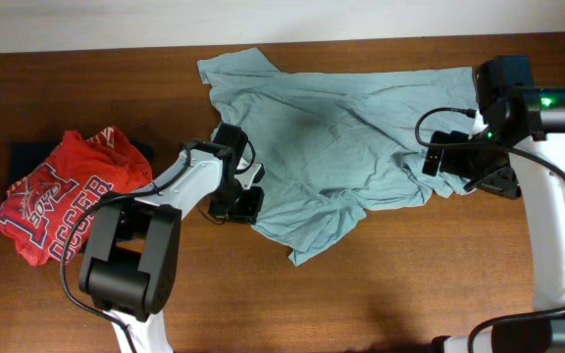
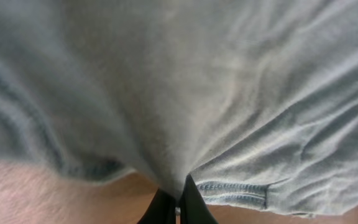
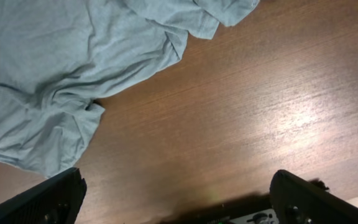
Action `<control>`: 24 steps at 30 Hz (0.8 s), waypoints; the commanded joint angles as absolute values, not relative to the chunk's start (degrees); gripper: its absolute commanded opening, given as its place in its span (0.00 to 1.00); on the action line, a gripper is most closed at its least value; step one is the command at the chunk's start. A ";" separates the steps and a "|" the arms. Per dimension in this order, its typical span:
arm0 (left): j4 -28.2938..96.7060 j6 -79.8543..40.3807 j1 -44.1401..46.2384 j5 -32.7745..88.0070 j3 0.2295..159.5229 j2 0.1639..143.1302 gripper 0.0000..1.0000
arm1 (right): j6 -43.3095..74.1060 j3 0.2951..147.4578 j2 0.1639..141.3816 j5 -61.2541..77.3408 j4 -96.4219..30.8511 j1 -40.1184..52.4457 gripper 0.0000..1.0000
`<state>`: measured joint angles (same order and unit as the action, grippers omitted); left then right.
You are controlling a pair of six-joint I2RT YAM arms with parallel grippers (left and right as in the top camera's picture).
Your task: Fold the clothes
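Grey-teal T-shirt (image 1: pixel 332 137) lies rumpled mid-tabletop (image 1: pixel 410 284), twd back edge. L gripper (image 1: pixel 246 203) is pinched tight on its left hem, prob. to pull it flat. R gripper (image 1: pixel 469 169) is spread wide, empty, by the shirt's right edge, ready to grab. A red shirt (image 1: pixel 57 206) waits at left edge.

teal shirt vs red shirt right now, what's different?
The teal shirt is plain; the red shirt carries white printed lettering. The teal shirt lies spread out mid-table, loosely wrinkled; the red shirt sits bunched in a heap at the table's left end. The left claw is shut on the teal shirt's edge; nothing touches the red shirt. Both are on the wooden table.
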<state>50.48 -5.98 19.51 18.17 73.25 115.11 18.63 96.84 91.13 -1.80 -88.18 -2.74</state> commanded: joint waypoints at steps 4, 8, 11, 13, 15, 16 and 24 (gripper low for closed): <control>58.81 -12.64 17.72 -0.51 72.95 116.81 0.00 | 18.85 96.97 90.59 -1.56 -88.01 -2.74 0.98; 62.83 -12.88 12.93 -6.81 73.03 114.54 0.01 | 18.74 96.97 90.59 -2.02 -88.01 -2.74 0.99; 64.23 -13.21 7.53 -8.91 73.03 112.40 0.01 | 18.79 96.97 90.61 -1.98 -87.64 -2.74 1.00; 64.29 -13.15 3.97 -8.84 73.03 111.35 0.00 | 18.79 96.97 90.74 -1.98 -87.18 -2.74 1.00; 64.29 -11.86 1.10 -8.80 73.03 110.85 0.01 | 18.76 96.95 91.26 -1.98 -86.67 -2.74 0.99; 64.34 -11.64 0.21 -8.75 73.03 110.80 0.00 | 18.79 96.95 91.74 -1.96 -86.50 -2.74 0.99; 63.29 -10.44 -3.09 -11.00 73.65 110.80 0.01 | 18.74 93.60 99.77 -0.36 -85.95 -2.74 0.99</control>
<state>63.55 -11.38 -1.87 -7.94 73.60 112.05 18.63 96.20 96.12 -1.61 -86.02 -2.74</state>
